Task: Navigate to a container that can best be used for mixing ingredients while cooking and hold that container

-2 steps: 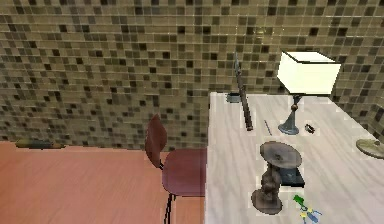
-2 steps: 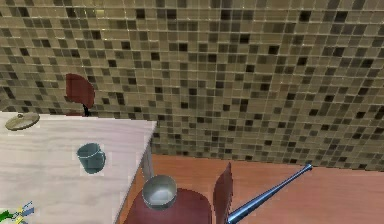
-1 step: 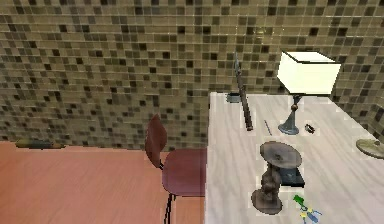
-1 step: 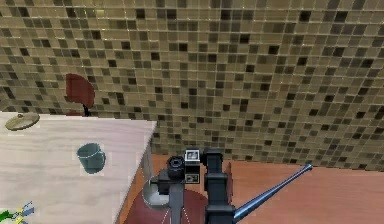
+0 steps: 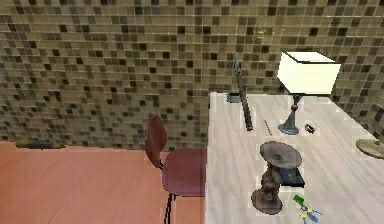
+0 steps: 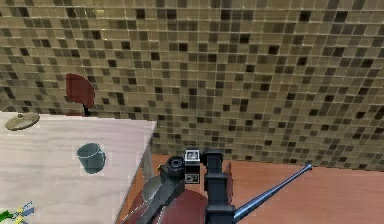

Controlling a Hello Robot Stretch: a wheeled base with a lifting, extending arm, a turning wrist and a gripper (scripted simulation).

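Arm side view: shallow olive bowl point(image 6: 22, 121), ten o'clock from the gripper point(image 6: 145, 203), judged light, rigid, slick; take it by the rim; fingers' state cannot be told.

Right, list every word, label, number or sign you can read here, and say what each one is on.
None can be read.
The two white squares at the arm's far end: black marks in a pattern, not letters.
The small colourful things near the edge of the table: too small to tell any print.
The lamp shade and the cup: plain.
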